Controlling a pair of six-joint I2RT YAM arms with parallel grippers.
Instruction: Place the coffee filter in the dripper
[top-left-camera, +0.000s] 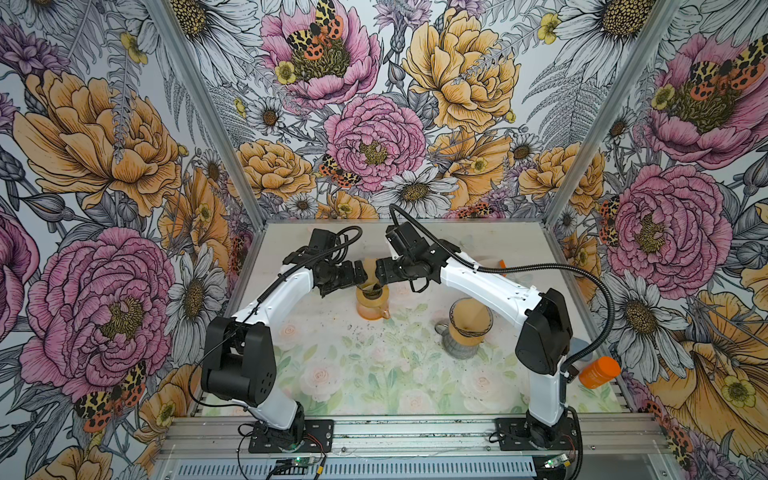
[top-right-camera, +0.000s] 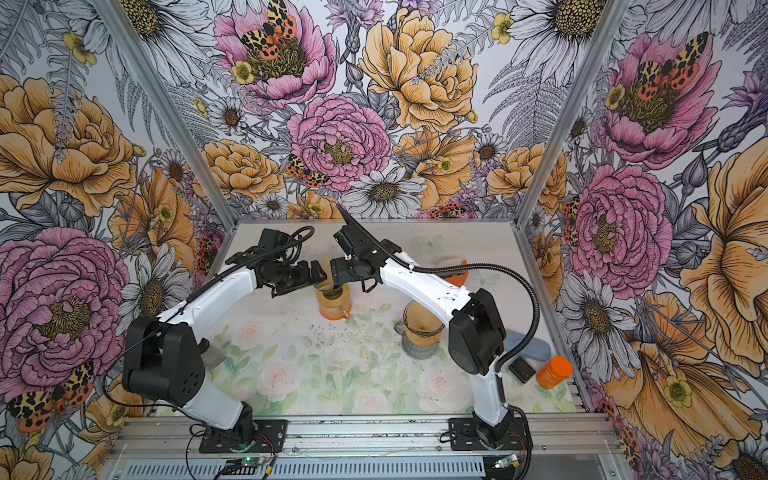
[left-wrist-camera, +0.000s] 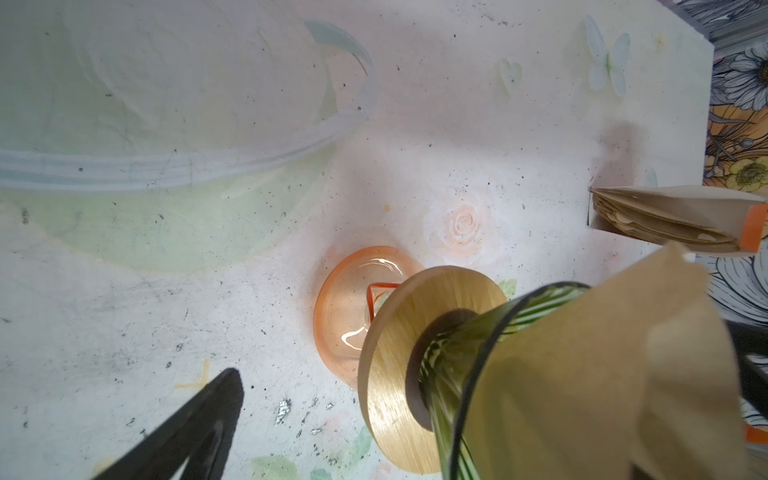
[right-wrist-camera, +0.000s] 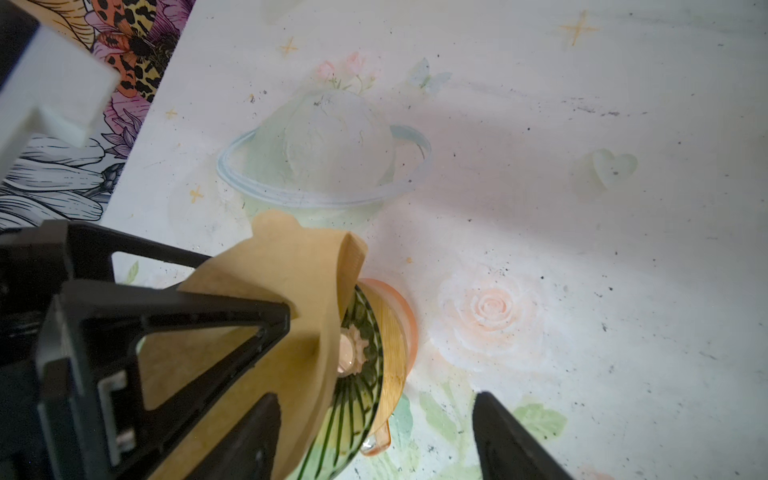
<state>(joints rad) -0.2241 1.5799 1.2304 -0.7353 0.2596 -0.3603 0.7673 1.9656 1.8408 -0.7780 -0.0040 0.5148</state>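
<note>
A green glass dripper (top-left-camera: 371, 292) (top-right-camera: 331, 294) with a wooden collar (left-wrist-camera: 390, 374) stands on an orange glass carafe (top-left-camera: 372, 311) (left-wrist-camera: 340, 320). The tan paper coffee filter (top-left-camera: 369, 268) (left-wrist-camera: 602, 374) (right-wrist-camera: 291, 282) sits crooked in the dripper's mouth (right-wrist-camera: 361, 374), curled, with much of it sticking out above the rim. My left gripper (top-left-camera: 359, 272) (left-wrist-camera: 478, 374) is open, its fingers wide on either side of the filter. My right gripper (top-left-camera: 380, 272) (right-wrist-camera: 376, 399) faces it, open, with the dripper's rim between its fingers (right-wrist-camera: 511, 440).
A second dripper with a filter on a grey mug (top-left-camera: 467, 332) stands front right. A stack of filters in a holder (left-wrist-camera: 665, 220) (top-right-camera: 455, 266) is at the back right. An orange bottle (top-right-camera: 552, 372), a small black device (top-right-camera: 521, 369) and a blue cloth (top-right-camera: 536, 349) lie by the right wall.
</note>
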